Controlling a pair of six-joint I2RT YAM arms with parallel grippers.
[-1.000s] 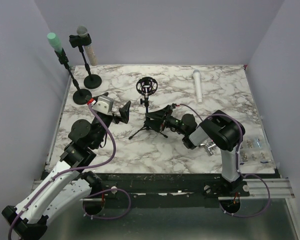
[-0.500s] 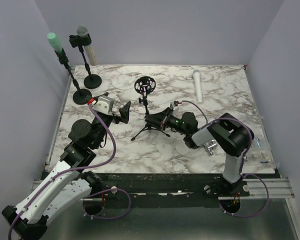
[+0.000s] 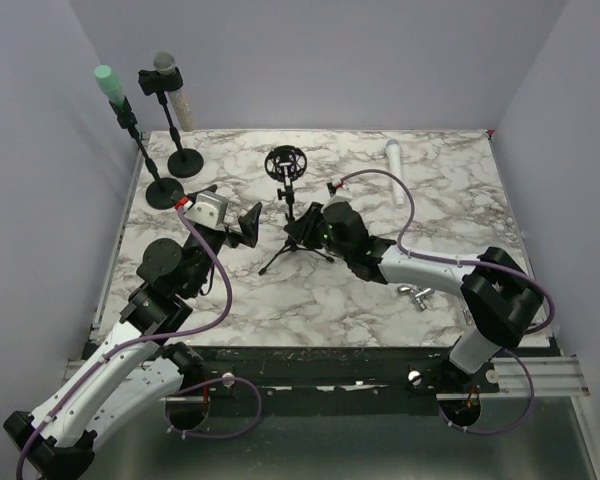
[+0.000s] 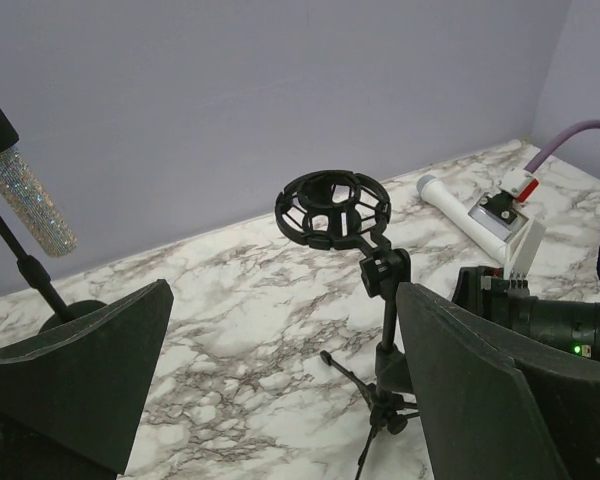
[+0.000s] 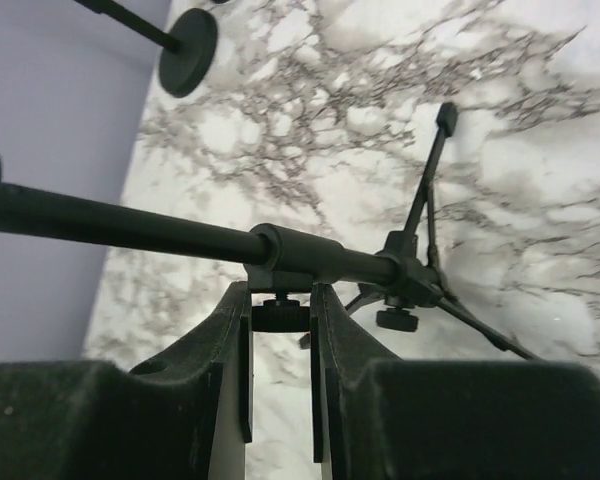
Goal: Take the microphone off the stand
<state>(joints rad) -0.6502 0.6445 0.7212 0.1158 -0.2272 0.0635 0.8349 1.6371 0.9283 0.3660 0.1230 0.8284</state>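
Microphone in white [image 3: 394, 170] lies flat on the marble table [image 3: 310, 300] at the rear right, well apart from the tripod stand [image 3: 290, 205] at centre, whose round cage mount [image 4: 332, 205] stands empty. The right gripper [image 5: 280, 300] reaches in low from the right to the stand's pole. Its fingers are pressed close on either side of a small knob [image 5: 280, 316] under the pole's collar, pinching it, most likely to steady the light tripod or to work its clamp. The left gripper [image 4: 285, 330] hangs just left of the stand, aimed at the cage, its two pads spread wide and holding nothing. It looks ready to help rather than to grasp.

Two more microphones, a green one [image 3: 107, 85] and a glittery one [image 3: 180, 100], sit clipped in tall round-based stands at the rear left corner, out of either arm's present reach. Judging by the empty cage and the white microphone on the table, removal from this stand appears done. Whether the other two are also meant cannot be told.
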